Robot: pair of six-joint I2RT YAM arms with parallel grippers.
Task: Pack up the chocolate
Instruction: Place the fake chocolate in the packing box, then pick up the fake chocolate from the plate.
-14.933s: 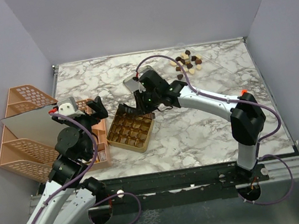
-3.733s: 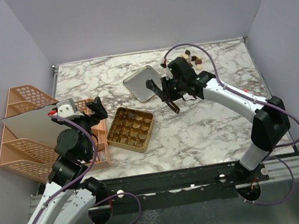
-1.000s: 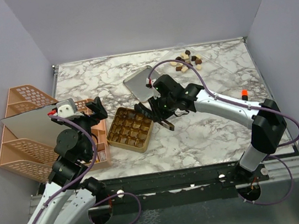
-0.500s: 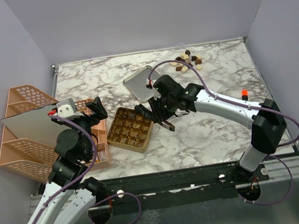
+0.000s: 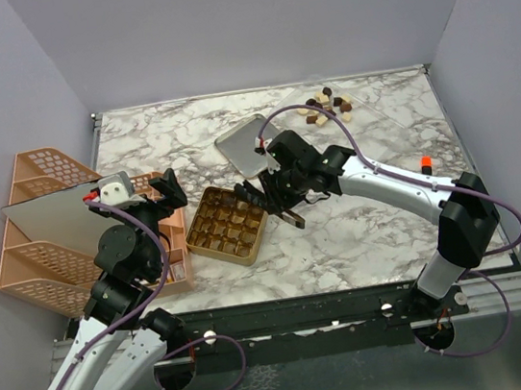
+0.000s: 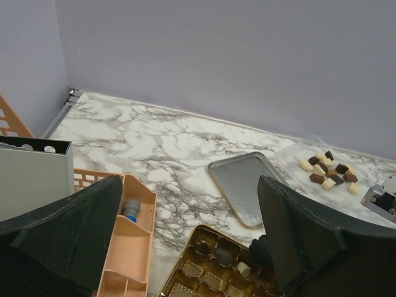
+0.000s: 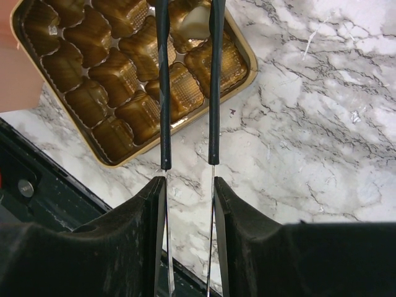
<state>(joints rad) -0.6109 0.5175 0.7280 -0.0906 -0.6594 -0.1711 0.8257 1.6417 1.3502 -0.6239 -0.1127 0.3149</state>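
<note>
The loose chocolate [image 5: 328, 106] lies in a pile at the back right, also in the left wrist view [image 6: 328, 170]. The golden-brown tray [image 5: 229, 225] holds two dark pieces [image 6: 213, 249] and a cream-white piece [image 7: 193, 28]. My right gripper [image 5: 275, 198] [image 7: 187, 180] is shut on metal tweezers [image 7: 213, 93] over the tray's far-right corner. The white piece sits in a compartment between the tweezer tips. My left gripper [image 5: 167, 187] [image 6: 189, 185] is open and empty, raised left of the tray.
The lid [image 5: 246, 145] lies grey side up behind the tray. Orange file racks [image 5: 42, 226] and an orange compartment box [image 6: 124, 247] stand on the left. The walls close in the table on three sides.
The right gripper came from near the pile to the tray with the tweezers. In the last second it has hardly moved. The left arm has not moved.
</note>
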